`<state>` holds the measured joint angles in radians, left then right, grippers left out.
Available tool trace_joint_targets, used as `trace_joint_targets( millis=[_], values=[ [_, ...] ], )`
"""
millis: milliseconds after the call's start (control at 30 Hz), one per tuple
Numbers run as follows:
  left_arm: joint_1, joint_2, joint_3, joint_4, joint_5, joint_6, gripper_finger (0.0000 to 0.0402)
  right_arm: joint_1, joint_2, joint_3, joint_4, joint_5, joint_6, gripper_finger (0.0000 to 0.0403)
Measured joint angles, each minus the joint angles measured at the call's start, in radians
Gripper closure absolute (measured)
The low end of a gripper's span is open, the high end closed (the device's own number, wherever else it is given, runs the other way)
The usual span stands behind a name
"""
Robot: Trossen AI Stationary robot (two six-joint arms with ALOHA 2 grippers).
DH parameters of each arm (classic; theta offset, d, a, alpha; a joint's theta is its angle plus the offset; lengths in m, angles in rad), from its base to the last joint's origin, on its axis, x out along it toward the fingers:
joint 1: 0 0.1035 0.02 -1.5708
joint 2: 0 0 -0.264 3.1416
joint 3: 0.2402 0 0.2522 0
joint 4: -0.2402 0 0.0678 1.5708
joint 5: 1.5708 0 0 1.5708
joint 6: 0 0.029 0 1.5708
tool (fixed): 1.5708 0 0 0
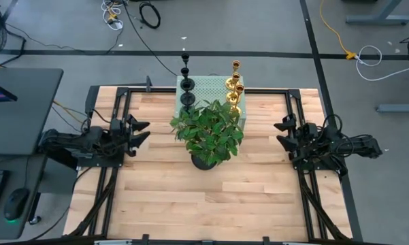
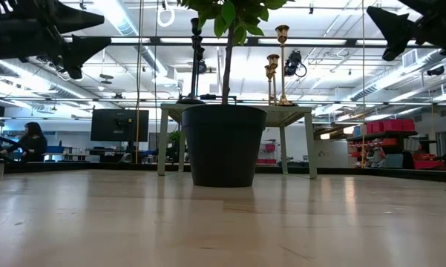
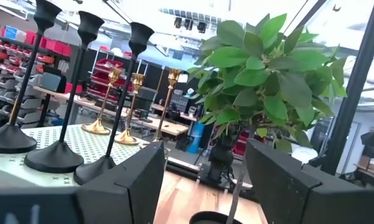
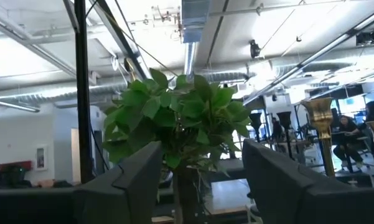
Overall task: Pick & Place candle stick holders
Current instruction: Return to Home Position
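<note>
Three black candle stick holders (image 1: pixel 186 83) (image 3: pixel 65 99) and three gold ones (image 1: pixel 234 88) (image 3: pixel 134 106) stand upright on their round bases. They are on a pale green perforated stand (image 1: pixel 207 87) at the table's far edge. My left gripper (image 1: pixel 141 133) (image 3: pixel 199 180) hovers open at the table's left side, raised above the top, and points toward the plant. My right gripper (image 1: pixel 280 133) (image 4: pixel 199 180) hovers open at the right side, also raised. Nothing lies between the fingers of either one. The right wrist view shows a gold holder (image 4: pixel 320 134) beyond the leaves.
A leafy green plant in a dark pot (image 1: pixel 207 133) (image 2: pixel 223 144) stands mid-table, just in front of the stand and between the two grippers. Bare wooden tabletop (image 1: pixel 204 204) spreads toward the near edge. Black rails (image 1: pixel 112 184) run along both sides.
</note>
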<state>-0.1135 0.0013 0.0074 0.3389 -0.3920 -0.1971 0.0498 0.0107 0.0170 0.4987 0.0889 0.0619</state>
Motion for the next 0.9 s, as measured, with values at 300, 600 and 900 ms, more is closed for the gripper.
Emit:
trace_joint_targets(
  millis=[300,600,900],
  values=[
    [0.007,0.005,0.000,0.000,0.007,0.000,0.0175,0.000,0.000,0.000,0.001,0.000,0.000,0.0179],
    [0.036,0.004,0.000,0.000,0.008,0.000,0.0175,0.000,0.001,0.000,0.001,0.000,0.000,0.0179],
    [0.031,0.003,0.000,0.000,0.008,0.000,0.0175,0.000,0.001,-0.001,0.001,0.000,0.001,0.0179]
  ],
)
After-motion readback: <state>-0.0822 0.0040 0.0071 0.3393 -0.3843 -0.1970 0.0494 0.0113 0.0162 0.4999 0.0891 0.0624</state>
